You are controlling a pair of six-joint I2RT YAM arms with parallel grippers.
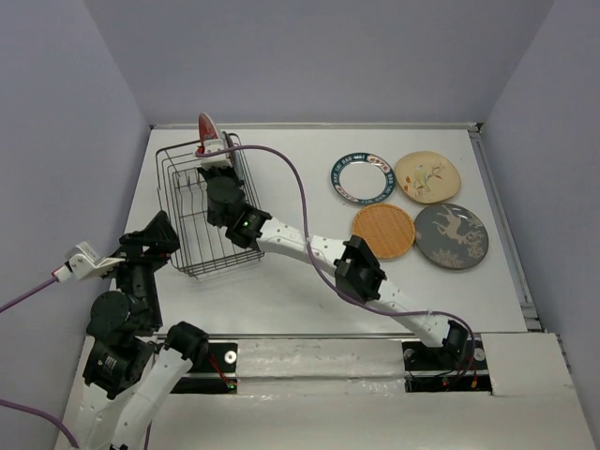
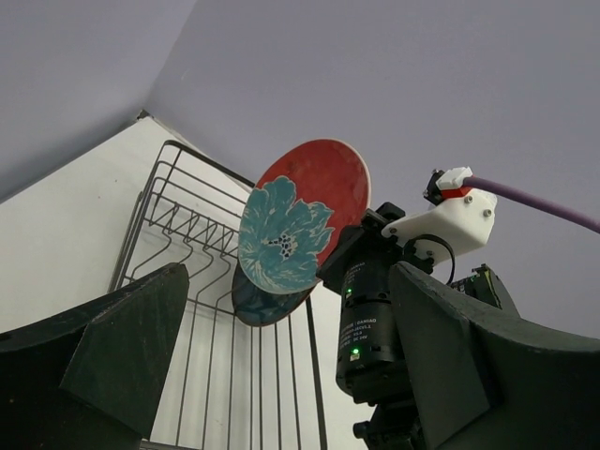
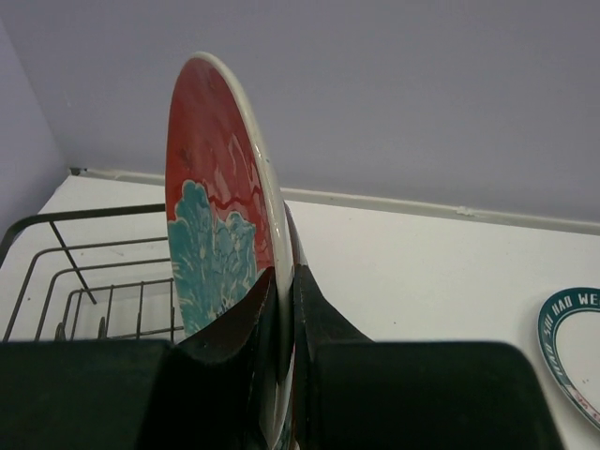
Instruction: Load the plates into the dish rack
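My right gripper [image 1: 212,150] is shut on the rim of the red-and-teal floral plate [image 1: 206,129] and holds it on edge above the far end of the dish rack [image 1: 180,246]. The right wrist view shows both fingers clamped on this plate [image 3: 211,225]. In the left wrist view the plate [image 2: 300,216] hangs over the rack [image 2: 178,211], with a dark teal plate [image 2: 267,302] just below and behind it. My left gripper [image 1: 150,246] is open and empty beside the rack's near left corner. Four plates lie flat on the table to the right.
On the table lie the white plate with dark rim [image 1: 363,178], the cream floral plate [image 1: 427,176], the orange woven-look plate [image 1: 383,231] and the grey deer plate [image 1: 451,235]. The right arm stretches across the table's middle. Walls close in the left, back and right.
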